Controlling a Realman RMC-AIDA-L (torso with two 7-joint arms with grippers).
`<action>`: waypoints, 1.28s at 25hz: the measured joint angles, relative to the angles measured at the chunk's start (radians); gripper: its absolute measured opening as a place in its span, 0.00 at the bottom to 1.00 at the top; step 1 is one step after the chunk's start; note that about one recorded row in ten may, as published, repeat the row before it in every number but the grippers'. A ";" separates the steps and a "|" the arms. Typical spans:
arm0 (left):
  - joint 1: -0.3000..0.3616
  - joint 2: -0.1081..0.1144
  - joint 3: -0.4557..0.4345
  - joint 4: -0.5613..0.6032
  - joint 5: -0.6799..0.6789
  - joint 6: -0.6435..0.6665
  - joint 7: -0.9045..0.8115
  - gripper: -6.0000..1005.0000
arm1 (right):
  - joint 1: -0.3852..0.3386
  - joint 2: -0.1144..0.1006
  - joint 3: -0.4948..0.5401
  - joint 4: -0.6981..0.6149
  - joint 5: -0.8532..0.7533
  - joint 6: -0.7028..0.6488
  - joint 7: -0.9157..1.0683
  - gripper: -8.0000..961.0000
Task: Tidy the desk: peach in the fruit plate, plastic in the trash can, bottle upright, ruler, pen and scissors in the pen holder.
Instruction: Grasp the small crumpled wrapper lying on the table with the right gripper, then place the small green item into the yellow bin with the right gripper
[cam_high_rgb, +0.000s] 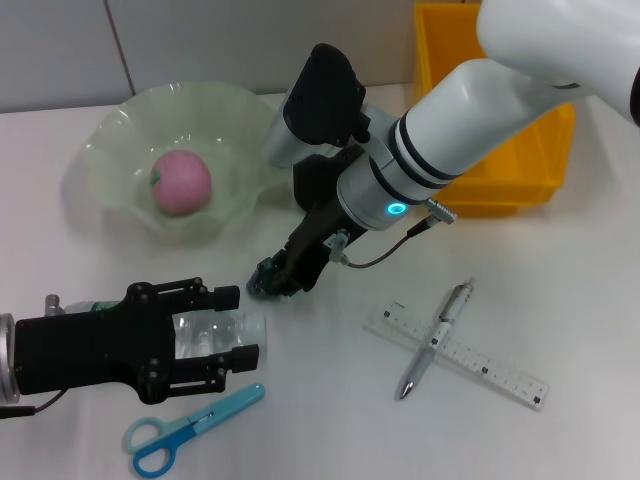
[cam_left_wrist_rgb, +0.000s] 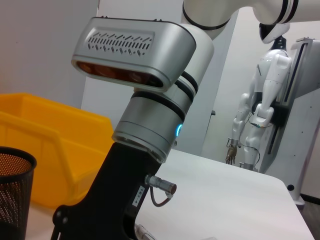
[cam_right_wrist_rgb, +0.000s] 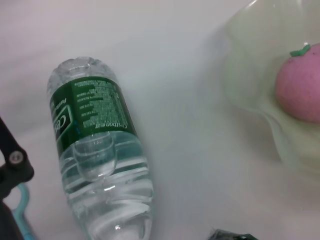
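Peach: pink round peach (cam_high_rgb: 181, 182) with a green stem bit, lying inside the pale green wavy-rimmed glass fruit plate (cam_high_rgb: 120, 127) at your far left; also seen in the right wrist view (cam_right_wrist_rgb: 301, 82).
Bottle: clear plastic water bottle with a green label (cam_right_wrist_rgb: 95, 145), on its side on the white desk (cam_high_rgb: 330, 420), near left, under your left gripper.
Left gripper: black left gripper (cam_high_rgb: 225, 335) held well above the bottle, not straddling it; jaws spread, not clamped as far as you can see.
Right gripper: black right gripper (cam_high_rgb: 275, 280) on the white-and-silver arm, tip down at the desk centre, just in front of the fruit plate; something small and dark green sits at the tip, you cannot tell what it is, nor whether the jaws are parted or closed.
Scissors: blue-handled scissors (cam_high_rgb: 185, 428) flat on the desk, just nearer you than the left gripper.
Ruler: clear plastic ruler (cam_high_rgb: 460, 352) flat at near right.
Pen: silver pen (cam_high_rgb: 436, 338) lying across the ruler, touching it.
Bin: yellow plastic bin (cam_high_rgb: 500, 150) at far right, behind the right arm.
Pen holder: black mesh pen holder (cam_left_wrist_rgb: 15, 192), seen in the left wrist view beside the yellow bin.
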 joint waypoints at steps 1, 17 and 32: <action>0.000 0.000 0.000 0.000 0.000 0.000 0.000 0.72 | 0.000 0.000 0.000 0.000 0.000 0.000 0.000 0.44; 0.003 -0.001 0.000 0.000 -0.003 0.000 0.000 0.72 | -0.005 0.000 0.000 -0.007 0.000 -0.003 -0.009 0.19; 0.005 0.002 0.000 0.005 -0.003 0.000 -0.008 0.72 | -0.058 -0.008 0.015 -0.128 -0.001 -0.055 0.013 0.01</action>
